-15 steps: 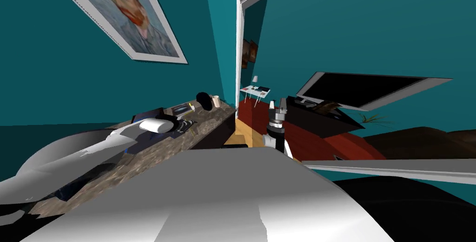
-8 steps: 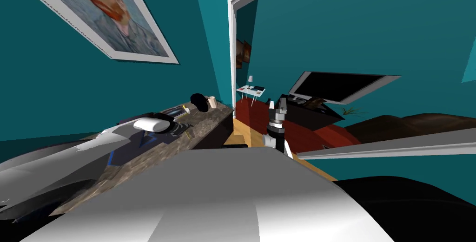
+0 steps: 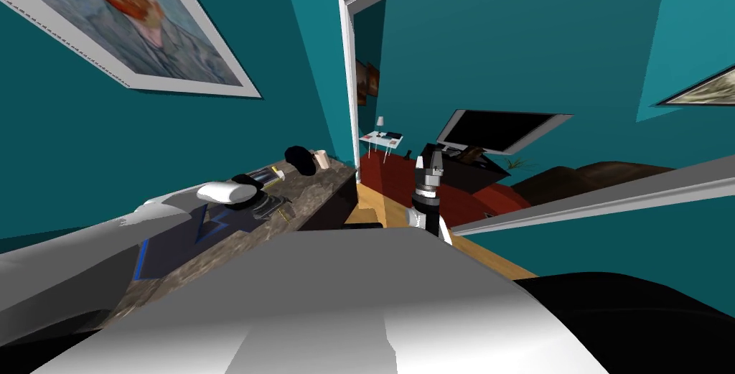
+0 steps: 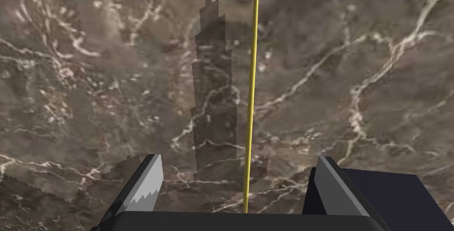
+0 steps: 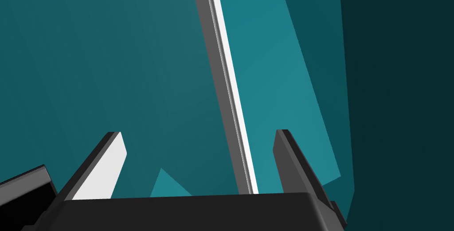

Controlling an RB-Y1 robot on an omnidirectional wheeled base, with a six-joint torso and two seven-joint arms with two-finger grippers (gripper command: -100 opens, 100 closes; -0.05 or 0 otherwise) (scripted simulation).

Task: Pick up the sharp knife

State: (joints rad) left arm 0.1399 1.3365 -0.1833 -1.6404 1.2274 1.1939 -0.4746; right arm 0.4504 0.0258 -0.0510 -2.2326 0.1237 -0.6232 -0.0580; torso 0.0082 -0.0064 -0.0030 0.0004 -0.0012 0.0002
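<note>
- Our left jaws stand released in the left wrist view: two fingers [image 4: 144, 186] held apart over the brown veined bench [image 4: 354, 64], grasping nothing.
- One thin yellow strip, the knife [image 4: 251, 86] edge-on as far as we can tell, runs between them, clear of both, with one stepped shadow just beside it.
- One dark blue block [image 4: 385, 197] sits just beside one finger.
- Right wrist view: our right jaws are released too, two fingers [image 5: 104, 166] empty.
- Head view: our left arm [image 3: 179, 208] reaches over the bench and lies across one blue-edged dark mat [image 3: 215, 230]. Beyond it stand one black round thing [image 3: 298, 158] and one pale cup [image 3: 321, 157]. Our right arm [image 3: 427, 208] stands upright.
</note>
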